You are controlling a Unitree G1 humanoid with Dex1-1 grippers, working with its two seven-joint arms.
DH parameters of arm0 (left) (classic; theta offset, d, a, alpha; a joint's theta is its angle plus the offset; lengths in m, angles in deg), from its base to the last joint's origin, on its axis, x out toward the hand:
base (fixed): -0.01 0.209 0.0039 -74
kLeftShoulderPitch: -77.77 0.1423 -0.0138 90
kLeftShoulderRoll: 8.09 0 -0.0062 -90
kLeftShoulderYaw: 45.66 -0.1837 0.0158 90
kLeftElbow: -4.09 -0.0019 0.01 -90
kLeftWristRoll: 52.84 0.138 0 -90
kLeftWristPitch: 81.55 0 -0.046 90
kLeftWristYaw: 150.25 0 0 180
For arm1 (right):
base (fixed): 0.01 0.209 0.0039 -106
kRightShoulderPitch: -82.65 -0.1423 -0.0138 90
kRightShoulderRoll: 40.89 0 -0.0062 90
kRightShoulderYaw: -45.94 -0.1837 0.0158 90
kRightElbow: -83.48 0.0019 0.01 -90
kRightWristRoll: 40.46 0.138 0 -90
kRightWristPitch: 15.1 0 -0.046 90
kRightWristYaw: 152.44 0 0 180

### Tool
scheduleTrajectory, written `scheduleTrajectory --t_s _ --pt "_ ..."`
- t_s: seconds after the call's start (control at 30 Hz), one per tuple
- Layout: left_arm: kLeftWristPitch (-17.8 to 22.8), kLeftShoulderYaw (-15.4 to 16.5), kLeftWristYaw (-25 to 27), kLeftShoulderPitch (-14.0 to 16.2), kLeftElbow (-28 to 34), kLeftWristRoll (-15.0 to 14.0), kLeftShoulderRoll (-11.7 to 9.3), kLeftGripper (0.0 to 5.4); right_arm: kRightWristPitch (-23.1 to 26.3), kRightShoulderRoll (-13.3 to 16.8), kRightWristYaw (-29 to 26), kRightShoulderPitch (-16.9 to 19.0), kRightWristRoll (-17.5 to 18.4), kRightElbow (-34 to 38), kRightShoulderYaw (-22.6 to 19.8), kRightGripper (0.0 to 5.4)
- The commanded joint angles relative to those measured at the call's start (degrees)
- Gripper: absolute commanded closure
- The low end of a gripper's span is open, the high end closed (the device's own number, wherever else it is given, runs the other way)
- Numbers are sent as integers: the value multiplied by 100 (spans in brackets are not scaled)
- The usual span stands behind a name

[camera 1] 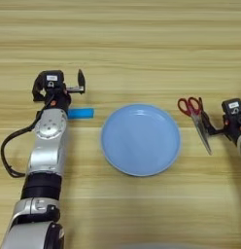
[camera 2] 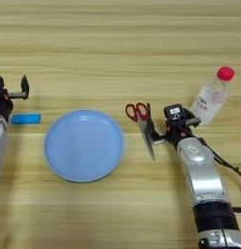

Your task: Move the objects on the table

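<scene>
At the wooden table's (camera 1: 142, 44) centre lay one round light-blue plate (camera 1: 141, 139); at three o'clock one pair of red-handled scissors (camera 2: 142, 122) touched the right gripper (camera 2: 152, 127), finger spread unreadable; at nine o'clock one flat bright-blue block (camera 1: 81, 113) lay beside the left gripper (camera 1: 81, 80), fingers likewise unreadable; at two o'clock one clear red-capped bottle (camera 2: 213, 95).

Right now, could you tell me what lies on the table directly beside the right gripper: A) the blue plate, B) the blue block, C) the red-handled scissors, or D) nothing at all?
C: the red-handled scissors lie right next to the right gripper, between it and the plate, while the blue block lies far over by the left arm.
</scene>
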Motion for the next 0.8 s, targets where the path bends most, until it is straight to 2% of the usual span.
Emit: scheduleTrajectory --t_s 0.03,0.13,0.33,0.47,0.8 --pt "17 10 -27 29 55 -49 -6 4 98 44 16 -36 -92 -72 60 0" --pt "82 -23 -87 40 42 51 -39 4 114 49 1 -42 -130 -88 87 0" --pt "150 -9 -156 41 -9 68 -74 4 165 15 -21 -47 -179 -139 177 0" --pt "245 3 -210 66 -71 138 -166 4 197 0 -12 -36 -248 -203 271 0" --pt "230 -28 -266 127 -86 124 -254 4 234 31 80 -5 -377 -351 402 0"
